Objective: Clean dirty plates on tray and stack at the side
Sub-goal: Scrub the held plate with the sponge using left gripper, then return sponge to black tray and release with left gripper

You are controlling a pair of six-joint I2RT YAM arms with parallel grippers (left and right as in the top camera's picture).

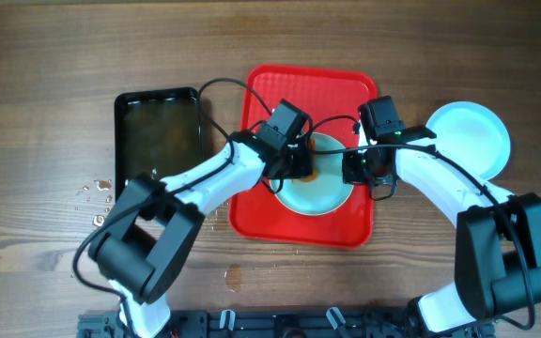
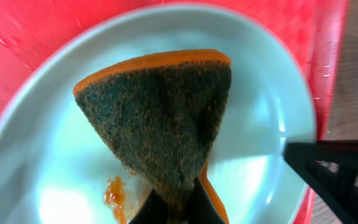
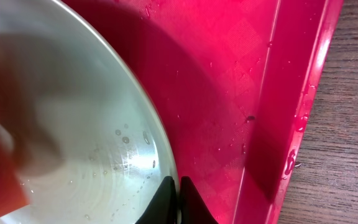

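2 plates | left gripper clamps 1 sponge | right gripper seemingly pinches one rim

Brown wood-grain tabletop, few water droplets L side; bright, even light.

Honestly nothing readable in any of the views, no text, labels, brands or numbers. The red tray, the plate sitting on it, the other plate over at 3 o'clock and the black tray at 9 o'clock are all plain and unmarked
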